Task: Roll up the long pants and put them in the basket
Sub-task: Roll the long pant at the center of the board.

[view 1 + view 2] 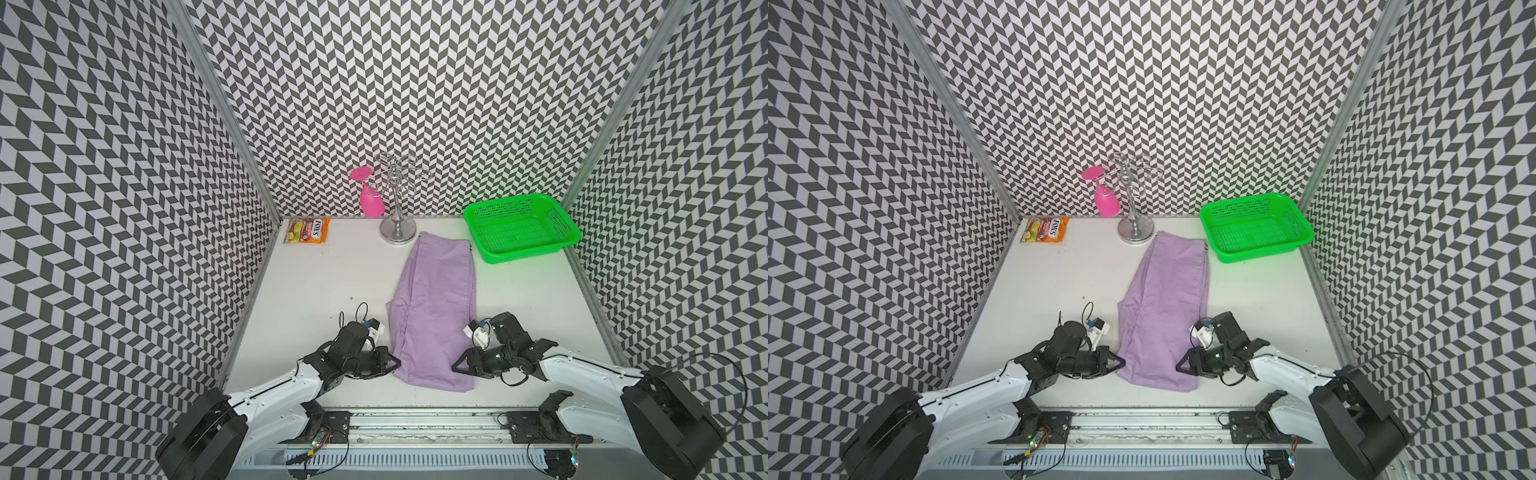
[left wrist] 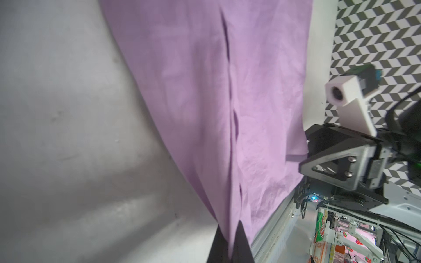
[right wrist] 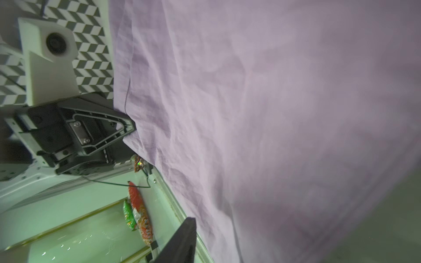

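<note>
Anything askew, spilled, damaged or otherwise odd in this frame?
Nothing is spilled or damaged. The long pants lie folded lengthwise but slightly crooked, with a kink on one side. Their far end sits close to the glass rack and the green basket. The left pincer pinches their near edge.

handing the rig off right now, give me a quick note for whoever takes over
Left gripper: shut on the near left edge of the long pants.
Right gripper: at the near right edge; only one finger shows in its wrist view, but it's half open, not gripping.
Pants: flat and lengthwise on the table, far end by the silver stand and green basket.
Done: both grippers are at the near end.
Left: no roll started yet; all the rolling remains.
</note>
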